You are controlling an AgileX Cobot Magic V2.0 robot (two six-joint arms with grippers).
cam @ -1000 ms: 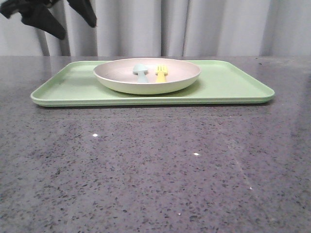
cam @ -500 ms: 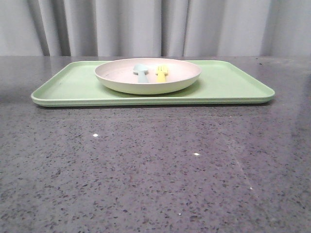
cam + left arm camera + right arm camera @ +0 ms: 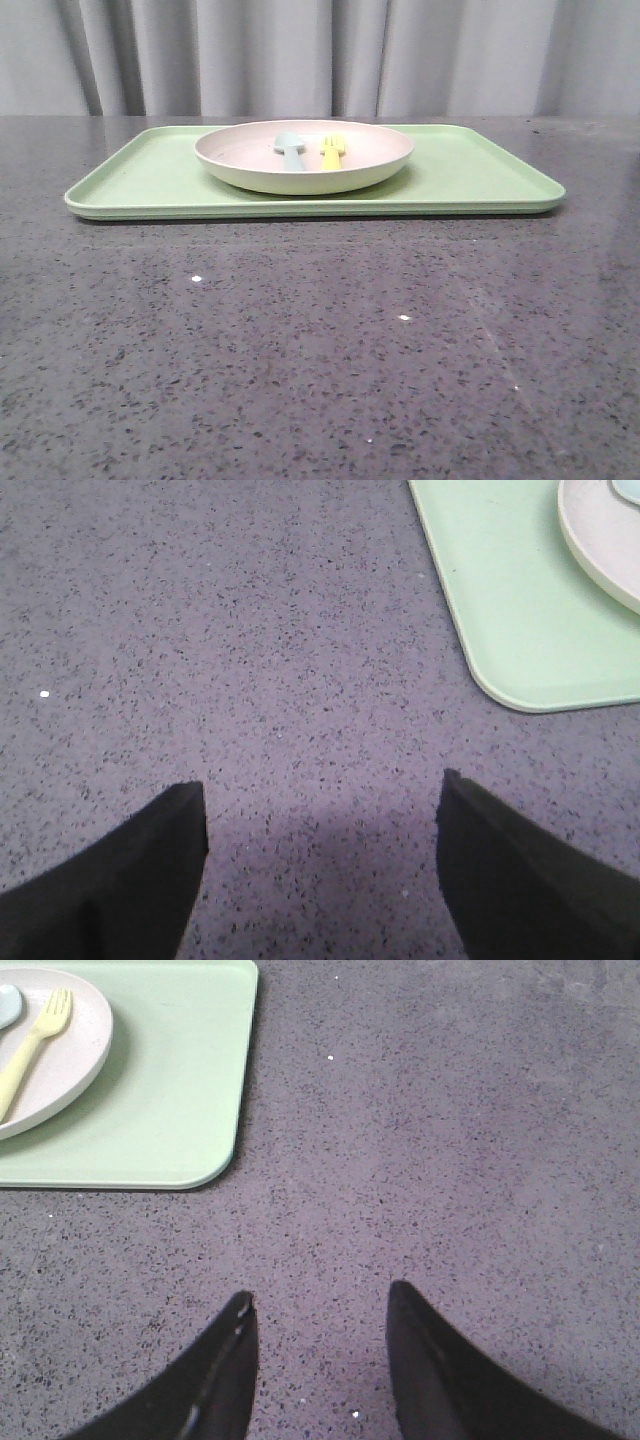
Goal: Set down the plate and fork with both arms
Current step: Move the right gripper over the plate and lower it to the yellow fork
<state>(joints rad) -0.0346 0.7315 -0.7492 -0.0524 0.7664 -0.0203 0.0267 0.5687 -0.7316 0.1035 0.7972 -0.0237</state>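
The cream-white plate [image 3: 304, 160] sits on the light-green tray [image 3: 480, 180] at the far middle of the table. The yellow fork [image 3: 331, 152] lies inside the plate, next to a pale blue-green spoon [image 3: 290, 150]. No gripper shows in the front view. My left gripper [image 3: 322, 800] is open and empty over bare table, off the tray's corner [image 3: 520, 630]; the plate's rim [image 3: 600, 550] shows there. My right gripper [image 3: 318, 1305] is open and empty over bare table, off the tray's other end [image 3: 180, 1090]; the plate [image 3: 70, 1050] and fork [image 3: 30, 1050] show there.
The table [image 3: 320, 350] is dark speckled stone. Grey curtains [image 3: 320, 50] hang behind the table's far edge. The spoon's bowl [image 3: 6, 1002] shows at the edge of the right wrist view.
The black left arm that showed at the upper left of the front view earlier has left that view. The plate, fork, spoon and tray have not moved.
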